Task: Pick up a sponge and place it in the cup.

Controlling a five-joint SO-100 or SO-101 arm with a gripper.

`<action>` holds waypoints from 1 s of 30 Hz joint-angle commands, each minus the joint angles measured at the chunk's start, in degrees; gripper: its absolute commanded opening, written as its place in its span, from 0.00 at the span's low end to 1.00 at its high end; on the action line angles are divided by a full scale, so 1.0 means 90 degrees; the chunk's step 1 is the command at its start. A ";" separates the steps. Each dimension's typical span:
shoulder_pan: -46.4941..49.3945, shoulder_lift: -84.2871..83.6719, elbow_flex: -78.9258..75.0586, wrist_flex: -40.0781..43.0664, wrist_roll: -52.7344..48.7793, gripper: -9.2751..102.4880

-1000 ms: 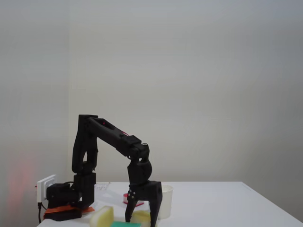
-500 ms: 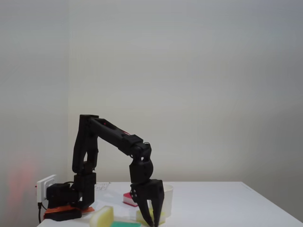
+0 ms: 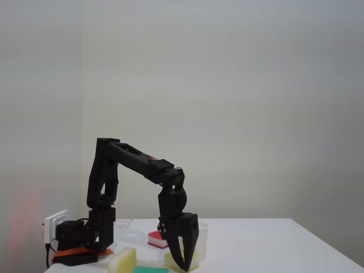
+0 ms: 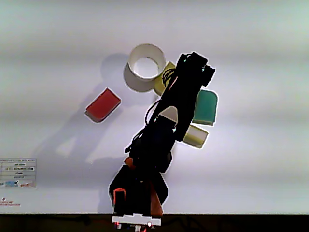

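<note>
Grasp step: gripper [image 3: 186,263] closes its 2 jaws beside the sponge, down at the table. Next, move over the cup [image 4: 145,70] just beside.

We see a matte black arm [image 3: 136,162], and its end effector [image 3: 183,259] is black too. The base [image 4: 136,197] shows orange-red patches, with a white strip at its near edge in the other view. The worktop [image 4: 251,159] is plain white. The cup [image 4: 144,72] is white, without print. Beside it the sponge [image 4: 162,83] is yellow. A second sponge [image 4: 103,105] is red on top; in the fixed view it shows red over white. A third [image 4: 206,107] is teal green, and a fourth [image 4: 195,137] is pale yellow. The wall [image 3: 239,102] behind is off-white. A white socket block [image 3: 55,224] sits by the base.
</note>
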 commanded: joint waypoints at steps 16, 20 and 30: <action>-0.0908 -0.0225 -0.1807 0.1455 0.1123 0.38; -0.1152 -0.0371 -0.1836 0.1377 0.1309 0.41; -0.1133 -0.0264 -0.1162 0.0898 0.0996 0.44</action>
